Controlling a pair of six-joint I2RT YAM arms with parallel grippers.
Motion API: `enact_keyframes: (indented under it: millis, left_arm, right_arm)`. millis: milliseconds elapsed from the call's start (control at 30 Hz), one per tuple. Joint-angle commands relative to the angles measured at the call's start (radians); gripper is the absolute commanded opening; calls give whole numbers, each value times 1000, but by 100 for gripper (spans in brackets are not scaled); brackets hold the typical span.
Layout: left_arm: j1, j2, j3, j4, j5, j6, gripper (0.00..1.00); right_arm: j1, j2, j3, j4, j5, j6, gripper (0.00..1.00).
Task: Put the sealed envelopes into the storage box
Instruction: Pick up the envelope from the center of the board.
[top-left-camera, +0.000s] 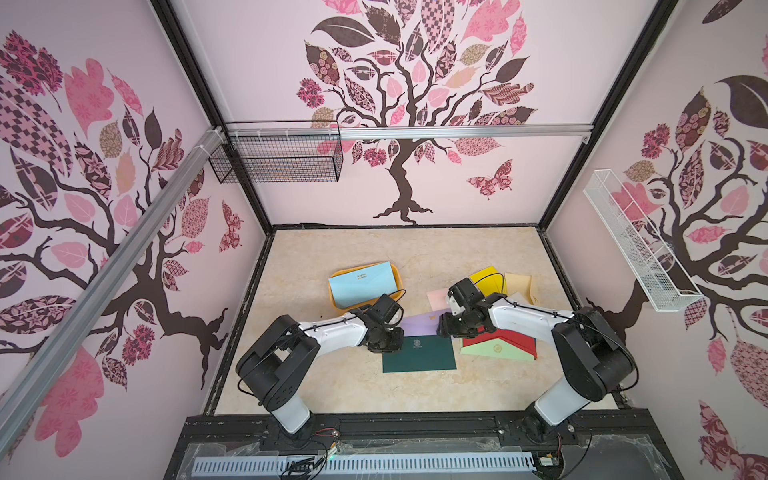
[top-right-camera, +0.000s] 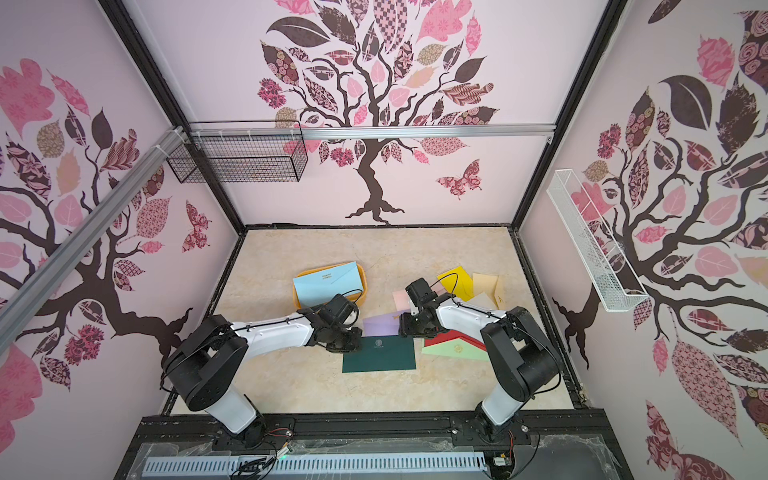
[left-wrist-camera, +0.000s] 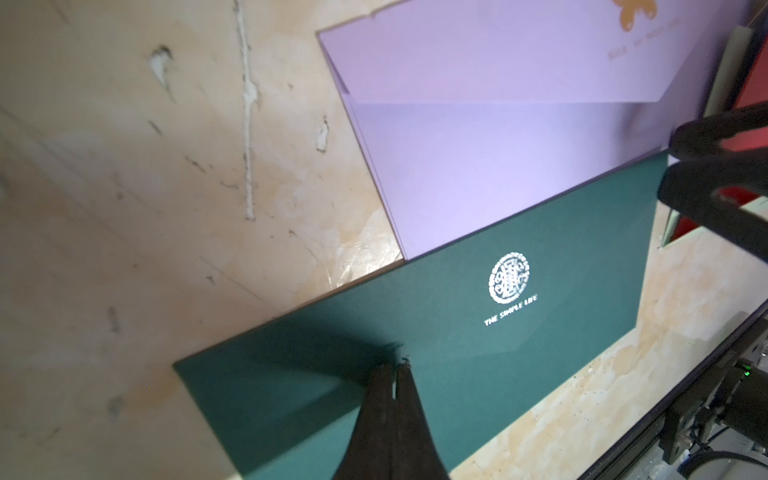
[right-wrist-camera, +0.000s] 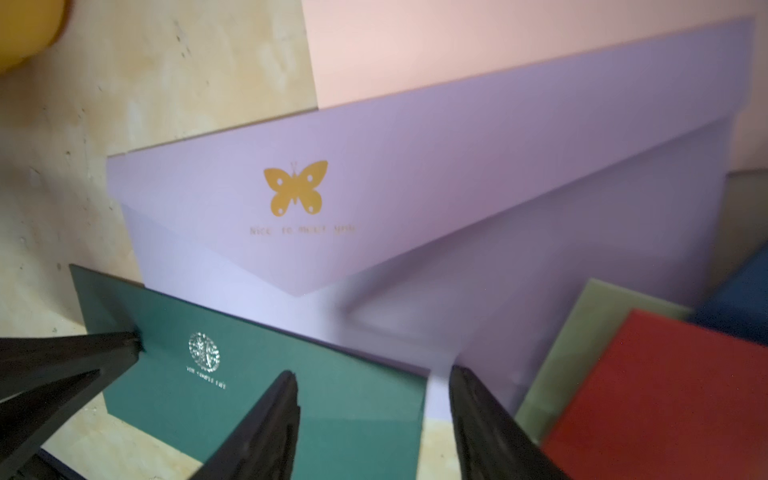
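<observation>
The storage box (top-left-camera: 343, 273) sits left of the counter's (top-left-camera: 316, 386) middle, and a light blue envelope (top-left-camera: 361, 284) lies slanted across it. The other envelopes lie loose from the middle toward the right edge: yellow (top-left-camera: 486, 276), cream (top-left-camera: 517, 282), pink (top-left-camera: 436, 297), red (top-left-camera: 498, 336) and pale green (top-left-camera: 494, 353). The left tool (left-wrist-camera: 394, 368) is closed tight, its tips touching the dark green envelope (left-wrist-camera: 478, 374). The right tool (right-wrist-camera: 372, 386) stands open and holds nothing, over the spot where that envelope overlaps the lilac envelope (right-wrist-camera: 415, 187).
</observation>
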Motion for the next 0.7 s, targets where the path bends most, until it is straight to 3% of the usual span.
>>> enact_keyframes:
  millis: [0,233,500,667]
  left_arm:
    - [6,43,-43,-54,-43,8,0]
    - [5,50,-50,-44,-36,7,0]
    - [6,51,-53,-39,-34,5,0]
    - [6,54,-59,-33,-31,4,0]
  right_arm:
    - [1,30,9,0,-2,10,62]
    - [4,5,-26,17,-98,39,61]
    - [4,-30,-46,-41,-6,27,62]
    - [3,-23,-78,16,-87,40,62]
